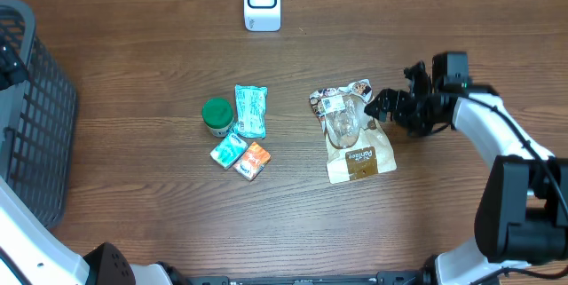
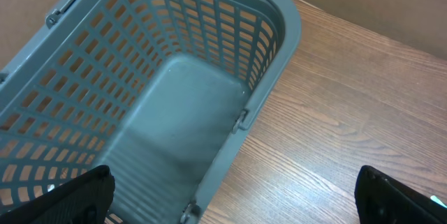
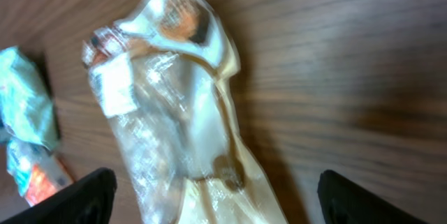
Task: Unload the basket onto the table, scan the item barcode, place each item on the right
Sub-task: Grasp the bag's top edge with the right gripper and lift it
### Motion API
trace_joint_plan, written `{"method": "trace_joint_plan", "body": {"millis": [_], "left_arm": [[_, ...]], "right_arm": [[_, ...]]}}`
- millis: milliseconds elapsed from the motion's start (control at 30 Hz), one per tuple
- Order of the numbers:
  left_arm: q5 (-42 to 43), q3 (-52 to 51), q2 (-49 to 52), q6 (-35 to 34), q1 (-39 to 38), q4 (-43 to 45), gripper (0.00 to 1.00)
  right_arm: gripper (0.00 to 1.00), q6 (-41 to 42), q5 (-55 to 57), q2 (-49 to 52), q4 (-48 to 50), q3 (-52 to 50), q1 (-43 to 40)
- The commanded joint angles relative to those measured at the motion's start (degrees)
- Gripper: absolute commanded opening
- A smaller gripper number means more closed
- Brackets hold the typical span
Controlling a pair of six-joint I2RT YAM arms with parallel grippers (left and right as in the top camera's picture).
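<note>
My left gripper [image 2: 237, 199] hangs spread wide over the basket [image 2: 174, 105], far left. The snack bag [image 1: 355, 138] lies flat on the tabletop [image 1: 133, 45], right of centre. It looks light, crinkly and slippery, so I'd pinch its right edge seam. My right gripper [image 1: 380, 107] sits released beside it, holding nothing.

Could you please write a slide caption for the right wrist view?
Open right pincer framing a clear-windowed snack pouch lying on the wooden table.
</note>
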Motion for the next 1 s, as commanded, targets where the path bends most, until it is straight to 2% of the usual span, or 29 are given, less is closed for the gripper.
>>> {"method": "trace_joint_plan", "body": {"millis": [0, 167, 500, 700, 800, 967], "left_arm": [[0.5, -0.3, -0.3, -1.0, 0.0, 0.2, 0.99], [0.5, -0.3, -0.3, -1.0, 0.0, 0.2, 0.99], [0.5, -0.3, -0.3, -1.0, 0.0, 0.2, 1.00], [0.5, -0.3, -0.3, -1.0, 0.0, 0.2, 0.99], [0.5, -0.3, -0.3, -1.0, 0.0, 0.2, 1.00], [0.5, -0.3, -0.3, -1.0, 0.0, 0.2, 1.00]], "right_arm": [[0.92, -8.4, -3.5, 4.6, -3.5, 6.7, -0.4], [0.91, -15.3, -10.4, 11.9, -9.5, 12.5, -0.8], [0.87, -24.5, -18.8, 20.7, -14.4, 12.7, -6.6], [0.84, -26.2, -19.6, 24.2, -15.6, 12.3, -5.7], [0.79, -26.2, -19.6, 26.0, -15.6, 12.3, -3.2], [0.62, -23.5, -21.2, 27.9, -15.4, 12.2, 3.5]]}}
